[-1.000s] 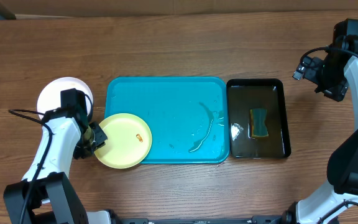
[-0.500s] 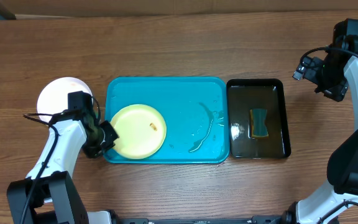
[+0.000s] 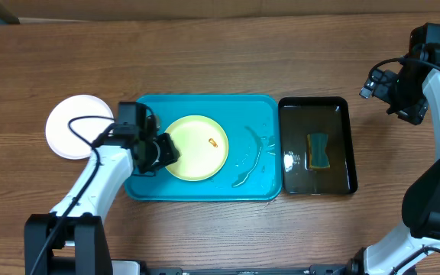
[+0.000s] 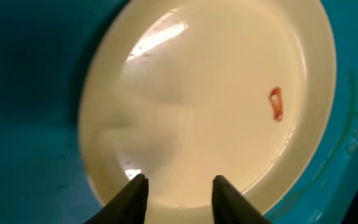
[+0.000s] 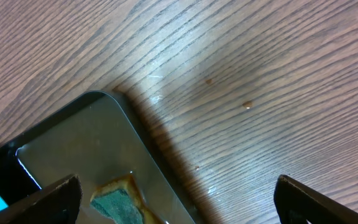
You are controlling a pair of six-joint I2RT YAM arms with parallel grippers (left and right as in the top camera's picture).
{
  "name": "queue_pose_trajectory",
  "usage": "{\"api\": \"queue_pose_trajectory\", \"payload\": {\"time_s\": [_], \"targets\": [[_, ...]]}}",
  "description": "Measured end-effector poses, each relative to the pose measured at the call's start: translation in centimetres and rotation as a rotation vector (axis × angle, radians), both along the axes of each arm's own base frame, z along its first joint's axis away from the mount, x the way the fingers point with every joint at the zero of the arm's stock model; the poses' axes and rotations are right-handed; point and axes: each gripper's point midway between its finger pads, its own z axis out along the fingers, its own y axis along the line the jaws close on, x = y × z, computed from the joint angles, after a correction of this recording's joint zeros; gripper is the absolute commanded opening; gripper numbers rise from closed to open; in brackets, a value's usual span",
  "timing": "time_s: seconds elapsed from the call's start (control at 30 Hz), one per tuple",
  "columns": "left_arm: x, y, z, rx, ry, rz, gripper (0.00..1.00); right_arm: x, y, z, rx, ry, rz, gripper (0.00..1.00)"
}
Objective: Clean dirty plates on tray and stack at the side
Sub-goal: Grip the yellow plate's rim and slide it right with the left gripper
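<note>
The pale yellow-green plate with a small orange-red smear lies in the left middle of the turquoise tray. My left gripper is at the plate's left rim. In the left wrist view its fingers are a little apart over the rim of the plate, pinching nothing. A white plate lies on the table left of the tray; no second white plate shows. My right gripper hovers wide open and empty over the table by the far right corner of the black tray.
The black glossy tray stands right of the turquoise tray and holds water and a teal-and-yellow sponge. The sponge also shows in the right wrist view. Wet streaks lie on the turquoise tray's right half.
My left gripper moved right and the yellow-green plate went with it, from hanging over the tray's left edge to fully on the tray. The right arm has not moved.
</note>
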Motion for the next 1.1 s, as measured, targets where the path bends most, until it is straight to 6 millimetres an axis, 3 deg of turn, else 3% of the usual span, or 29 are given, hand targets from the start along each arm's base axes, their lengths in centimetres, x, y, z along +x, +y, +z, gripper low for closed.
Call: {"api": "queue_pose_trajectory", "payload": {"time_s": [0.13, 0.37, 0.47, 0.63, 0.73, 0.87, 1.1], "targets": [[0.5, -0.7, 0.1, 0.024, -0.033, -0.029, 0.44, 0.0, 0.0, 0.0, 0.000, 0.000, 0.000, 1.00], [-0.1, 1.0, -0.2, 0.133, 0.001, -0.026, 0.44, 0.0, 0.0, 0.0, 0.001, 0.001, 0.000, 1.00], [-0.1, 1.8, 1.2, 0.184, 0.028, -0.031, 0.43, 0.0, 0.0, 0.0, 0.000, 0.000, 0.000, 1.00], [1.7, 2.6, 5.2, 0.244, -0.009, -0.040, 0.42, 0.0, 0.0, 0.0, 0.000, 0.000, 0.000, 1.00], [2.1, 3.0, 6.0, 0.273, -0.017, -0.038, 0.43, 0.0, 0.0, 0.0, 0.000, 0.000, 0.000, 1.00], [1.9, 3.2, 4.6, 0.288, 0.029, -0.060, 0.45, 0.0, 0.0, 0.0, 0.000, 0.000, 0.000, 1.00], [0.8, 2.6, -2.1, 0.274, 0.229, -0.156, 0.41, 0.0, 0.0, 0.0, 0.000, 0.000, 0.000, 1.00]]}}
